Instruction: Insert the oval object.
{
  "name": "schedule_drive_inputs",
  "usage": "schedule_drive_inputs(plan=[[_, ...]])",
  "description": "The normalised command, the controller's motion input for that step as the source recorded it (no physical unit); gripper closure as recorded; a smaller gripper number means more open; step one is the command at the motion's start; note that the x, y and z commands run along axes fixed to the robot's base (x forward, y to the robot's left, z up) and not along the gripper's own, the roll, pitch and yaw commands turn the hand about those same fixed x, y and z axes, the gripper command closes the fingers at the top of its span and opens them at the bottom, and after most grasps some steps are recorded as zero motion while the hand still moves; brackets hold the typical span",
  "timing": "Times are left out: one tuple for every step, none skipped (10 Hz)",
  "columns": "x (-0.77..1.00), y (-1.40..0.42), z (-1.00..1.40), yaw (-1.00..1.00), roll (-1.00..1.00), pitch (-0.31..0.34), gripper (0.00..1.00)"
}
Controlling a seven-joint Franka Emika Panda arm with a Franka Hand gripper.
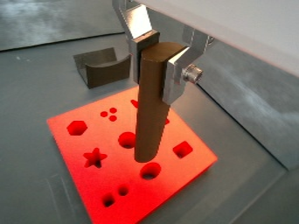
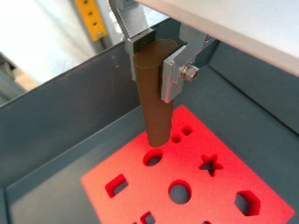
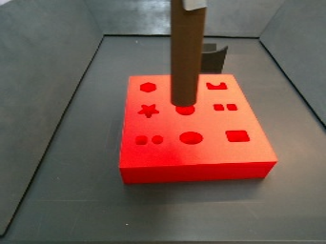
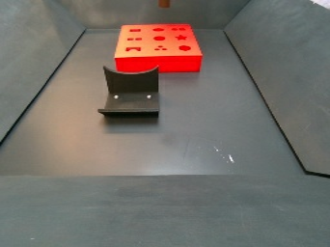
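Item 1. My pincer (image 1: pixel 156 54): upper centre of both wrist views, fingers clamped on the top end of the oval object (image 1: pixel 151 105). I hold it high on its length so that the lower end stays free to enter a hole.

Item 2. Oval object: long brown peg, hanging upright, its lower tip well above the red block (image 3: pixel 193 139) near the block's middle holes in a side view. The tip does not touch the block. Judged not yet inserted.

Item 3. Red block: flat on the grey surface (image 4: pixel 180 145), cut-outs facing up (star, hexagon, squares, rounds), so a peg can enter from above. It lies at upper centre in a side view (image 4: pixel 157 47).

Item 4. Fixture (image 4: pixel 129 92): dark bracket, well apart from the block, clear of my path.

Item 5. Writing: none legible. A yellow strip (image 2: pixel 87 19) at the upper left of a wrist view bears dark marks too small to read.
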Motion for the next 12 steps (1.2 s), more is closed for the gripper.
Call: schedule_drive_inputs(plan=[[0.35, -0.33, 0.00, 0.10, 0.21, 0.060, 1.00], [0.28, -0.31, -0.01, 0.00, 0.18, 0.070, 1.00], [0.07, -0.13, 0.00, 0.00, 0.00, 0.000, 1.00], [0.00, -0.03, -0.20, 0.00, 0.02, 0.000, 1.00], [0.35, 0.00, -0.23, -0.24, 0.04, 0.036, 1.00], [0.33, 0.00, -0.22, -0.49, 0.24, 0.150, 1.00], [0.21, 0.00, -0.12, -0.57, 0.19, 0.151, 1.00], [0.14, -0.02, -0.11, -0.41, 0.08, 0.114, 1.00], [0.00, 0.00, -0.03, 0.00, 0.00, 0.000, 1.00], [0.16, 0.04, -0.34, 0.00, 0.04, 0.000, 1.00], [0.18, 0.17, -0.35, 0.17, 0.07, 0.010, 1.00], [0.13, 0.00, -0.31, 0.21, 0.10, 0.019, 1.00]])
